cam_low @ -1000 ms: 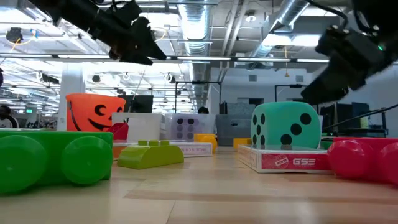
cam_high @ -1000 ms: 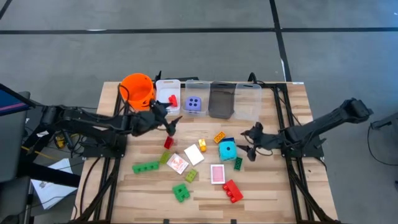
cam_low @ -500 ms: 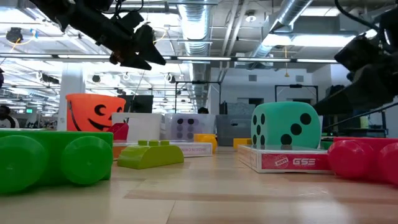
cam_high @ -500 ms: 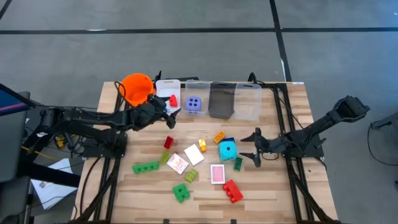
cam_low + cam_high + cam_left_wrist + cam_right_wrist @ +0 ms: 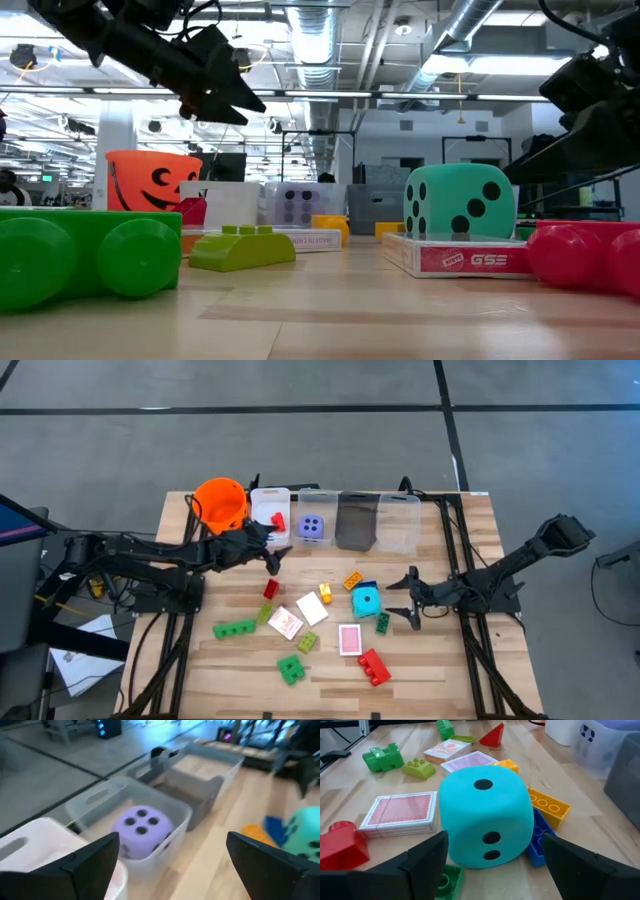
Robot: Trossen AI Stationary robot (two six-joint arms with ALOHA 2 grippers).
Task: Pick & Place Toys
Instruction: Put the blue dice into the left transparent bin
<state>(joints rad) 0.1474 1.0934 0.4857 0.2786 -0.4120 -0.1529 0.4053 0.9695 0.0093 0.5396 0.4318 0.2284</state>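
overhead view, wooden table [image 5: 440,660] with both arms at work. the left gripper [image 5: 268,548] sits in the upper left-centre of the frame, raised above the table just below the white bin [image 5: 268,510], fingers spread wide and holding nothing. that bin contains a red brick [image 5: 278,520]; the next bin [image 5: 312,512] to its right contains the purple die [image 5: 312,527], and the orange pumpkin bucket [image 5: 220,502] stands at the left end of the row. the right gripper [image 5: 402,597] lies right of centre, jaws apart and empty, pointing at the cyan die [image 5: 366,602] just to its left without touching it. the wrist picture shows the die sitting between the two dark fingers [image 5: 425,862], with a blue brick [image 5: 537,842] and a yellow brick [image 5: 549,807] close beside it. remaining toys are scattered across mid-table: a long green brick [image 5: 234,629] at lower left, a pink-backed card deck [image 5: 349,639] below the die, a large red brick [image 5: 375,666] at lower centre-right, and a green brick [image 5: 292,669] at lower centre.
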